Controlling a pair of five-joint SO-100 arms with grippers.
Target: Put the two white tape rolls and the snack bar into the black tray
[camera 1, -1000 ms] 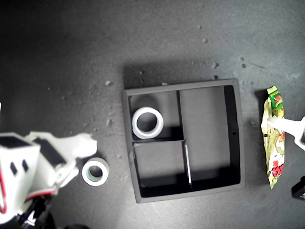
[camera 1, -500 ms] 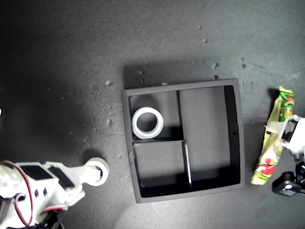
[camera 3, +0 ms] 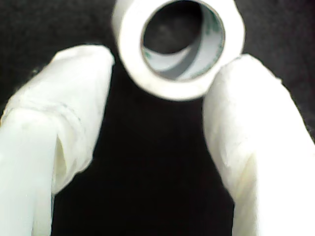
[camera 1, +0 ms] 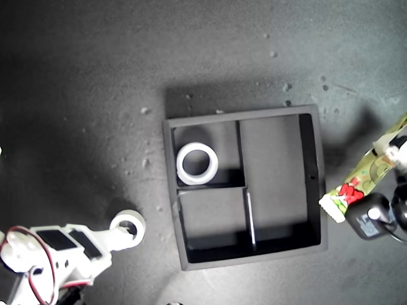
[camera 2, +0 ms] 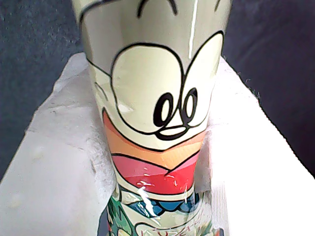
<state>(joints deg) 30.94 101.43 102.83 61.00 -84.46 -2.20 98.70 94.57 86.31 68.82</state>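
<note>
The black tray [camera 1: 321, 171] lies in the middle of the exterior view. One white tape roll [camera 1: 197, 163] rests flat in its upper left compartment. The other tape roll [camera 1: 127, 223] [camera 3: 177, 46], with a greenish inner rim, sits on the mat off the tray's lower left corner, at the tips of my open second gripper [camera 1: 124, 232] [camera 3: 165, 73]. One finger [camera 3: 246, 128] touches it. At the exterior view's right my first gripper [camera 1: 389, 150] [camera 2: 155, 162] is shut on the snack bar [camera 1: 356, 184] [camera 2: 152, 98]. The bar hangs tilted, its lower end at the tray's right wall.
My first arm's small black wrist camera with a cable is just beyond the tray's lower right side in the exterior view, beside the snack bar's low end. The dark mat [camera 1: 95, 95] carries small light specks. Red wires run along the second arm [camera 1: 38, 254].
The snack bar went from lying flat to tilted in my first gripper, its lower end swinging toward the tray. My second gripper closed in on the loose tape roll.
</note>
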